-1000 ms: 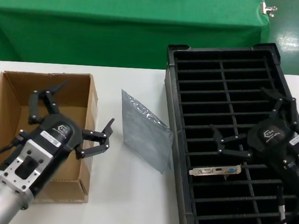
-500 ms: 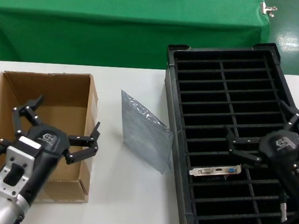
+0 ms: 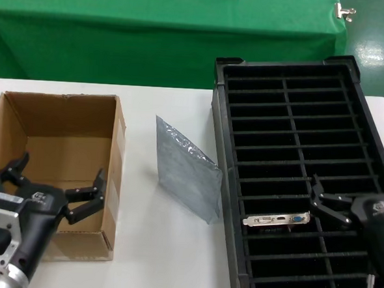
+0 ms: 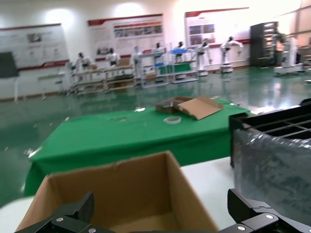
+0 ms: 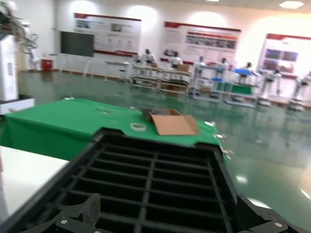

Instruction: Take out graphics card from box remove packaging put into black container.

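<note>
The graphics card [image 3: 276, 220] stands on edge in a slot of the black container [image 3: 294, 78], in the left column toward the near end; only its silver bracket with the blue port shows above the ribs. It looks to be a thin, stiff, light board, fragile on its faces. If it needs reseating, take hold by the bracket end or the board edges.

The other slots visible appear vacant. The box [image 3: 63, 116] shows only bare cardboard inside. The packaging [image 3: 187, 176], crinkly and likely slippery, stands on the white tabletop [image 3: 159, 259] between the box and the black container, leaning against the container's side.

The left gripper [image 3: 49, 193] hovers over the near end of the box, jaws spread and holding nothing. The right gripper [image 3: 325, 206] sits over the black container just beside the graphics card, jaws also spread.
</note>
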